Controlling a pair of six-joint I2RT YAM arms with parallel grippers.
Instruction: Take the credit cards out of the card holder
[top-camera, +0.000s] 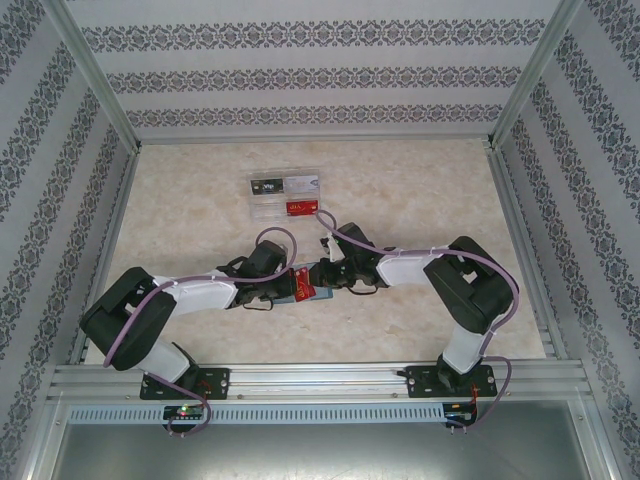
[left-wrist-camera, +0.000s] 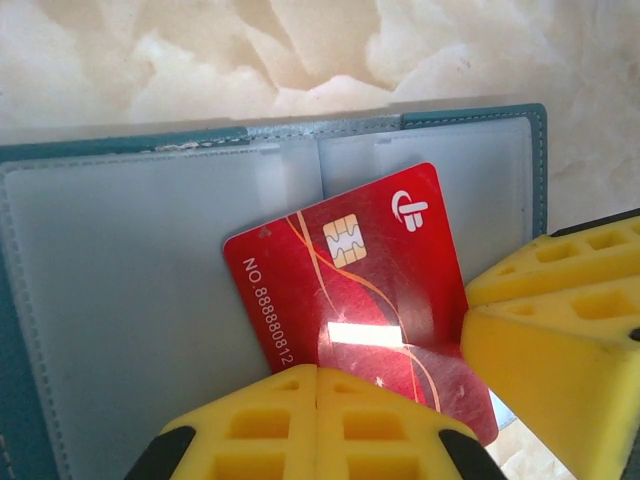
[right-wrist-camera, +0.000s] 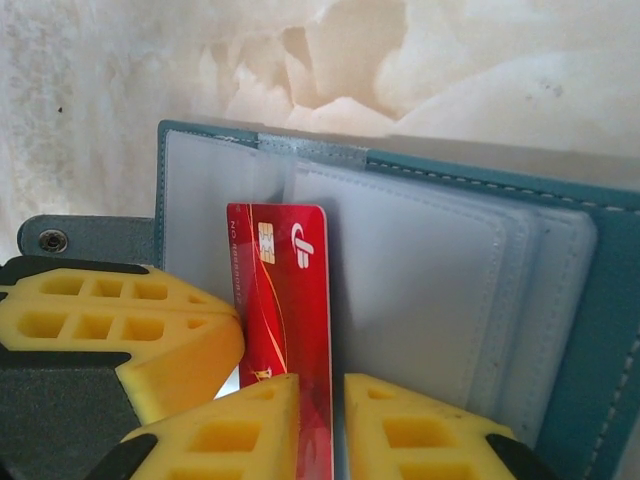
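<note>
Here, open card holder (left-wrist-camera: 120, 300), long axis left-right, red card (left-wrist-camera: 350, 290) askew

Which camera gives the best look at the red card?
Left wrist: the red card faces the lens, chip and number readable. Right wrist sees it steeply foreshortened; top external shows a small red patch between the arms.

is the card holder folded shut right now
No, the card holder lies spread open in the left wrist view, with the red card tilted across its pale inner side.
</note>
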